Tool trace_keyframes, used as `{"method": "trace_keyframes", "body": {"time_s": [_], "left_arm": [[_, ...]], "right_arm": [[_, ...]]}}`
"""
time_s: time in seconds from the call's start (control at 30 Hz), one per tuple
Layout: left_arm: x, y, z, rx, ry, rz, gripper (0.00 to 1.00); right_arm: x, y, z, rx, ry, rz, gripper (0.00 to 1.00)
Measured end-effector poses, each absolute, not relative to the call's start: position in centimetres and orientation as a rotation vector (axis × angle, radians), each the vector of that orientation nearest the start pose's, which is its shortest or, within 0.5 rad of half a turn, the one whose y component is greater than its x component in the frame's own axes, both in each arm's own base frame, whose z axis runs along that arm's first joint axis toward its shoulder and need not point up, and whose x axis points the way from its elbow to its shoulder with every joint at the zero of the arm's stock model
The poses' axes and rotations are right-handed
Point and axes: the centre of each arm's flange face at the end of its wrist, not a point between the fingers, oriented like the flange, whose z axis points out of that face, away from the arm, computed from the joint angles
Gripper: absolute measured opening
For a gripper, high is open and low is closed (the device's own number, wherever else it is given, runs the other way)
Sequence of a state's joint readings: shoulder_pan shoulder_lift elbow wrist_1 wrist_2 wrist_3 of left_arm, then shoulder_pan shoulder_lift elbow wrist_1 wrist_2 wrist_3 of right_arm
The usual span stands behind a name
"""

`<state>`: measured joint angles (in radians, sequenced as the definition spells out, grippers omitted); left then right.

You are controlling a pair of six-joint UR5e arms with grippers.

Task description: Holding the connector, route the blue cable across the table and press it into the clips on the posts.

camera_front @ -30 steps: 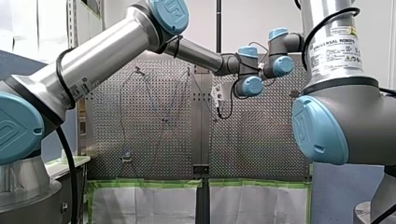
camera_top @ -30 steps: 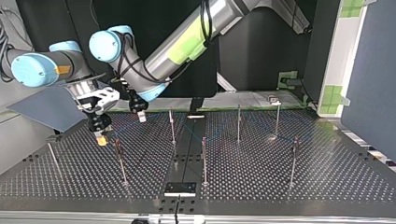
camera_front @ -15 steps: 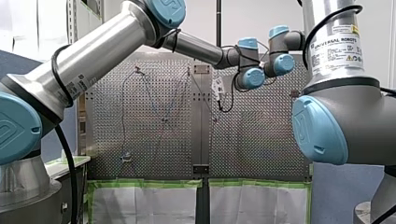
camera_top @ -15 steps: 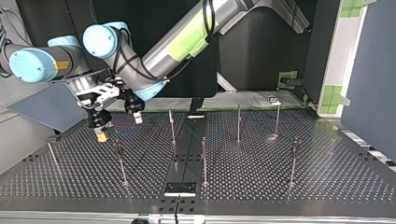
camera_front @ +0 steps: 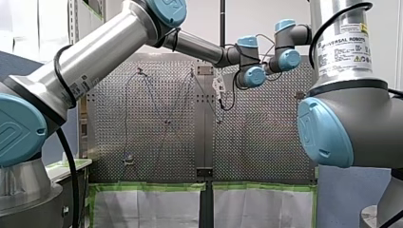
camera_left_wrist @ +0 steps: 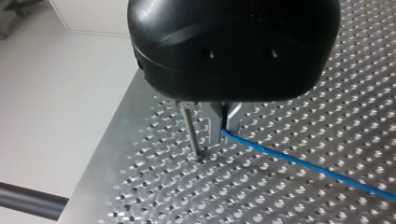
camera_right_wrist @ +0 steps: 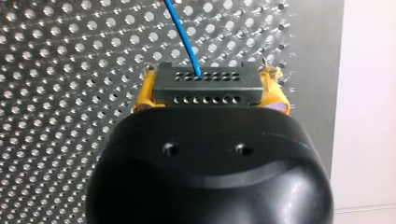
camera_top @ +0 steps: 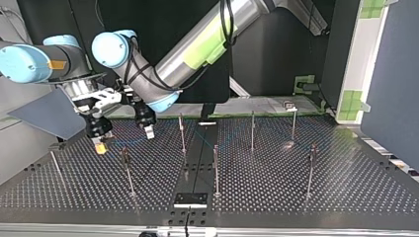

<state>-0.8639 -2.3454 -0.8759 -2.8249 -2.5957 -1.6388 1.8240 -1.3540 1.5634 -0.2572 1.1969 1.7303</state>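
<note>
Connector point(camera_right_wrist: 205, 88) in right gripper point(camera_right_wrist: 210, 77), wrist view only

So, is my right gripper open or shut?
Shut: the right gripper clamps the black connector between its yellow pads.

Blue cable point(camera_left_wrist: 299, 162), perforated silver table point(camera_left_wrist: 140, 186).

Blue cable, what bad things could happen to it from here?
The blue cable runs straight from the left jaws, right beside a post; it could snag on it instead of going into a clip. The right jaws pinch the connector only by its two ends, so a hard pull along the cable might twist it loose.
</note>
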Motion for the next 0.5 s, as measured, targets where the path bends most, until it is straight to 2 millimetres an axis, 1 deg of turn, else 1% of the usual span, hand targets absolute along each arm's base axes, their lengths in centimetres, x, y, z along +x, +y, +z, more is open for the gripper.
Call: {"method": "trace_keyframes", "body": {"time_s": [0.23, 0.5], "left_arm": [[47.5, -61.0, 35.8, -0.331, 1.362, -0.155, 0.00], [49.3, -60.6, 36.1, -0.330, 1.331, -0.233, 0.00]], "right_arm": [[30.4, -51.4, 40.4, 1.572, -0.955, 1.782, 0.00], [30.0, -51.9, 40.7, 1.544, -0.938, 1.790, 0.00]]}}
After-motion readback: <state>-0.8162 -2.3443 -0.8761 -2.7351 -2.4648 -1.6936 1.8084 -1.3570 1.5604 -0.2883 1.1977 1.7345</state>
